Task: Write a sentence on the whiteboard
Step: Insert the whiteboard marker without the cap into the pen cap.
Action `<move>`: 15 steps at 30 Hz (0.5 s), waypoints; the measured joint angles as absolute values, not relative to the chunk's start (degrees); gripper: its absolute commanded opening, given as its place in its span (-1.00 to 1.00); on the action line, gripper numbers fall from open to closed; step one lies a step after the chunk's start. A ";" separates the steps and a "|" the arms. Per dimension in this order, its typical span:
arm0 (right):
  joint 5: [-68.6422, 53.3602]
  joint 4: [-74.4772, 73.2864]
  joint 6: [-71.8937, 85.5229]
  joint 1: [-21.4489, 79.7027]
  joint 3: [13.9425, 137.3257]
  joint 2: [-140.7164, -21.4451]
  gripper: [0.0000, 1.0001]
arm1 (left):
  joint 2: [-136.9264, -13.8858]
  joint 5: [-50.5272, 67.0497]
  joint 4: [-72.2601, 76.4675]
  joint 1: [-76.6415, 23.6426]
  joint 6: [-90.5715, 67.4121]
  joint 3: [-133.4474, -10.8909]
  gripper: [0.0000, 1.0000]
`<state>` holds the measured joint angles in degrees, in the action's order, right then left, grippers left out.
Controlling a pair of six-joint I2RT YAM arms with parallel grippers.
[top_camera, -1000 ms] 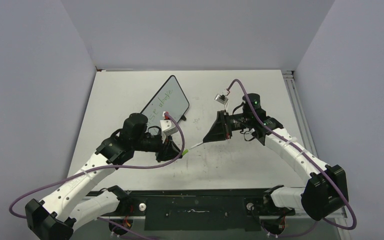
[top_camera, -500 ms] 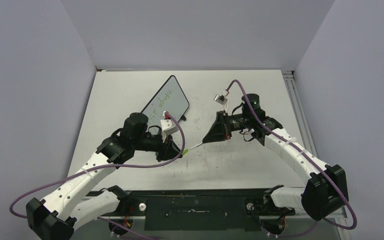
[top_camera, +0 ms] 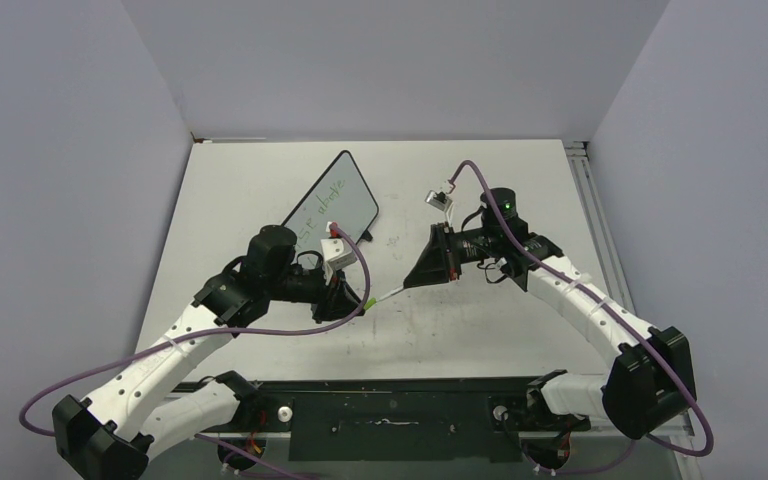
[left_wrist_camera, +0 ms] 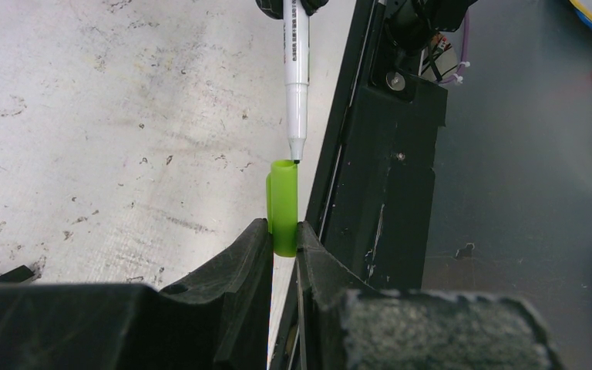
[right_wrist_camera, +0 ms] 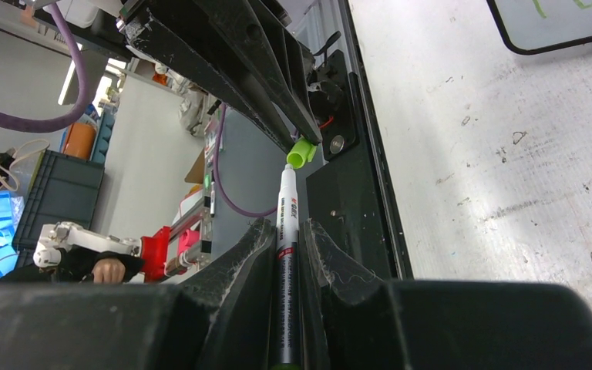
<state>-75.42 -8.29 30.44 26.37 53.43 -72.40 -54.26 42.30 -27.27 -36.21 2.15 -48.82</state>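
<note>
The whiteboard lies tilted at the back left of the table, with the green sentence on it; one of its corners shows in the right wrist view. My left gripper is shut on a green marker cap, whose open mouth faces the right arm. My right gripper is shut on the white marker. The marker's dark tip sits right at the rim of the cap. Both are held well above the table, in front of the whiteboard.
The scuffed white tabletop ends at a black base rail along the near edge. A metal rail runs down the right side. Purple-grey walls close in the left, back and right.
My right gripper has edged slightly left, bringing the marker tip closer to the cap. The left arm and whiteboard have not moved.
</note>
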 measured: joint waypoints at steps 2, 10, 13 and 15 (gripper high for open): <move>-75.44 -8.29 30.46 26.37 53.43 -72.58 -0.82 | -54.28 42.28 -27.27 -36.21 2.15 -48.82 -1.00; -75.37 -8.27 30.30 26.74 53.47 -72.99 -0.82 | -54.35 42.30 -27.94 -36.14 2.15 -48.82 -1.00; -75.33 -8.27 30.24 26.79 53.49 -73.08 -0.83 | -54.35 42.30 -28.05 -36.14 2.15 -48.82 -1.00; -75.29 -8.27 30.26 26.79 53.52 -73.21 -0.83 | -54.35 42.30 -28.08 -36.14 2.15 -48.82 -1.00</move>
<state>-75.29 -8.27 30.26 26.79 53.52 -73.21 -54.35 42.30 -28.08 -36.14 2.15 -48.82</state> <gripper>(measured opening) 0.159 0.133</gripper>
